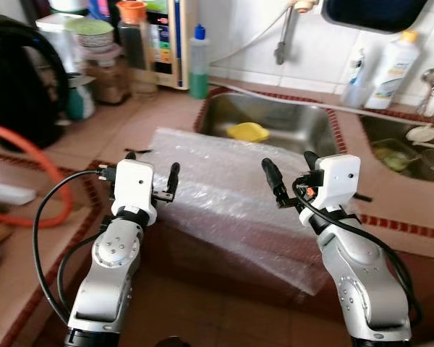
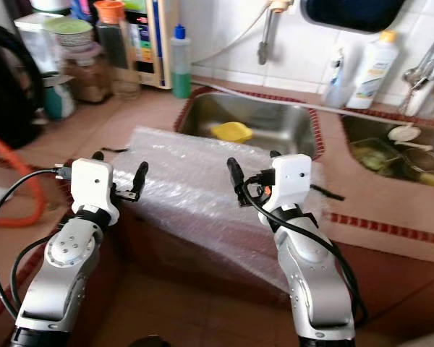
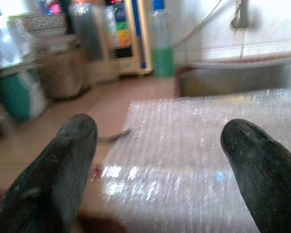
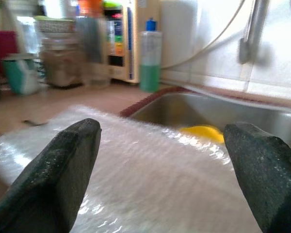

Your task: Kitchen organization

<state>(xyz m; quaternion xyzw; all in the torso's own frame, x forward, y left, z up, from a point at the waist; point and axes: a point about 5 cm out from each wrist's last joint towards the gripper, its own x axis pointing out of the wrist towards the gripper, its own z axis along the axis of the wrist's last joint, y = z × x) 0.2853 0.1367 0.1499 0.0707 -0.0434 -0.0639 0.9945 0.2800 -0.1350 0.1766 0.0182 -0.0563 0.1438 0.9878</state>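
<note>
Fingers of left gripper and right gripper: spread wide, holding nothing, poised over bubble wrap sheet. Sheet drapes off the counter edge, far end overlapping the sink. Yellow object in sink, partly hidden, indistinct.

Bubble wrap: clear, dotted | surface: terracotta, dark-red trim | sink: steel | sponge: yellow | bottle: green, blue cap
</note>
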